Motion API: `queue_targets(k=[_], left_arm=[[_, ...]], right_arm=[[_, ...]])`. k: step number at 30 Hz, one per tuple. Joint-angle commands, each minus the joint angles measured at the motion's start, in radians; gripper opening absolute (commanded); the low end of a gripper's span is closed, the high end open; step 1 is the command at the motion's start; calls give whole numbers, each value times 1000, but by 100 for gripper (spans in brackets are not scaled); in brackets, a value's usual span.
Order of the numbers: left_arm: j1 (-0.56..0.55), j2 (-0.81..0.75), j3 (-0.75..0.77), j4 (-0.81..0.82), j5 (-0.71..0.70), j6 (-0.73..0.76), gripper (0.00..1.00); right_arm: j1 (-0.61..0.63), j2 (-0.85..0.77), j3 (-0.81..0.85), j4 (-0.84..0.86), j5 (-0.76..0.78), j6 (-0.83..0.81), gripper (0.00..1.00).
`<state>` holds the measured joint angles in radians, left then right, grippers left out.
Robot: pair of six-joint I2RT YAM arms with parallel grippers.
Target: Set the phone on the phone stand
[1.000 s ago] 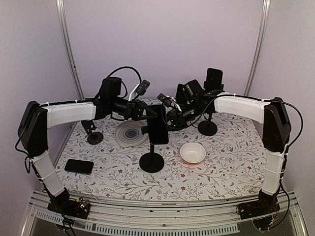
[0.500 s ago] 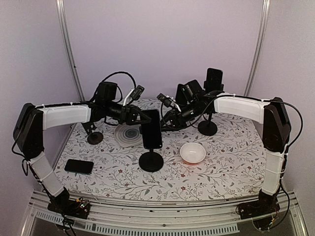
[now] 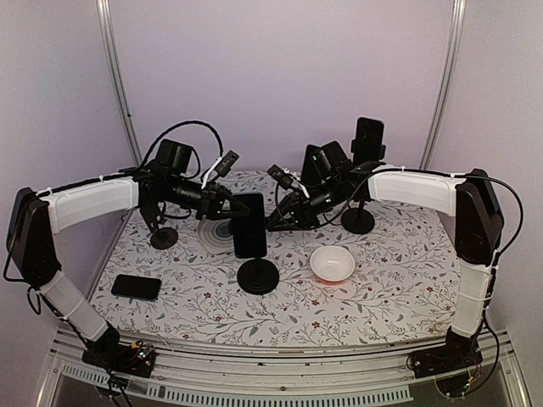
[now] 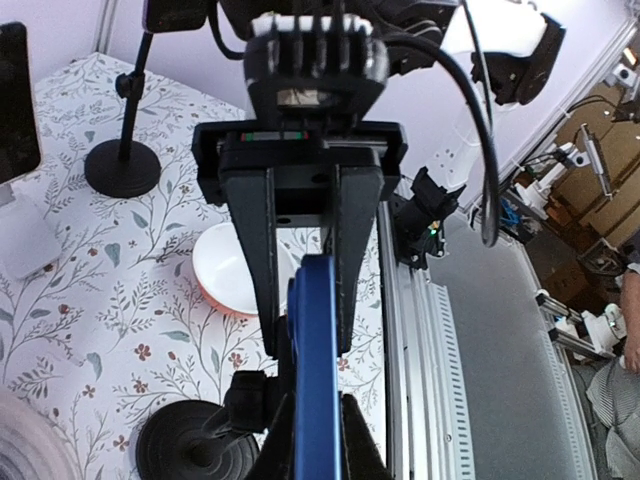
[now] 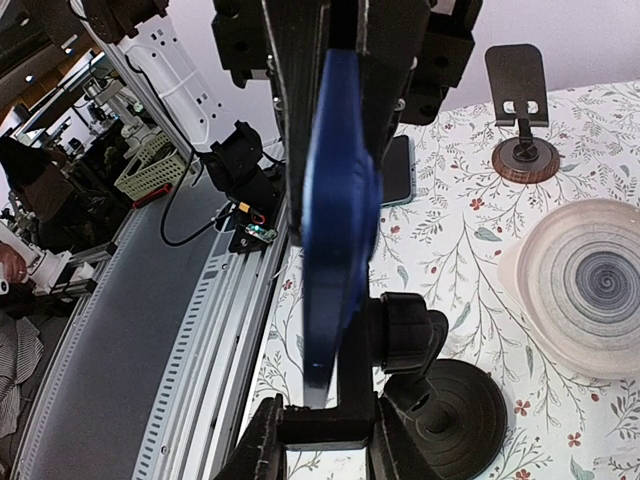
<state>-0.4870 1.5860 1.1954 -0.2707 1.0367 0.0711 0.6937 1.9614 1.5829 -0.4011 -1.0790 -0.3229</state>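
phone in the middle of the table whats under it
Directly below the phone stands the black phone stand, its round base on the floral table. The cradle is covered by the phone in the top view, so seating cannot be judged.

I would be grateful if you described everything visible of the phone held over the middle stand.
The phone is a slim slab, dark-faced from above, blue along its edge in the wrist views. It stands upright over the black phone stand at mid-table. The left claw is shut on its edge. Its lower end reaches the stand's cradle, which the right claw seems to pinch; whether it is fully seated is unclear.
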Motion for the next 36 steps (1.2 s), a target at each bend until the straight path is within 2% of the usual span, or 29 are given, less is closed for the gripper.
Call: queue_targets(k=[1, 6, 12, 16, 18, 21, 27, 31, 36], left_arm=[[86, -24, 4, -166, -213, 29, 0], [84, -46, -9, -63, -269, -53, 0], [75, -54, -58, 104, -181, -136, 0], [64, -41, -76, 155, -170, -148, 0], [59, -33, -75, 155, -172, -144, 0], [49, -30, -52, 113, -192, -120, 0], [43, -33, -35, 76, -157, -101, 0], [32, -39, -34, 73, -144, -98, 0], [29, -44, -31, 66, -120, -94, 0]], right_arm=[[-40, -57, -26, -90, -118, -27, 0], [-22, -57, -26, -90, -148, -34, 0], [18, -10, 15, -90, -155, -9, 4], [41, 24, 50, -90, -145, 16, 7], [47, 38, 62, -89, -141, 28, 12], [53, 46, 73, -91, -132, 38, 30], [66, 62, 94, -94, -116, 55, 53], [72, 88, 124, -93, -67, 82, 59], [75, 117, 153, -92, -9, 118, 57]])
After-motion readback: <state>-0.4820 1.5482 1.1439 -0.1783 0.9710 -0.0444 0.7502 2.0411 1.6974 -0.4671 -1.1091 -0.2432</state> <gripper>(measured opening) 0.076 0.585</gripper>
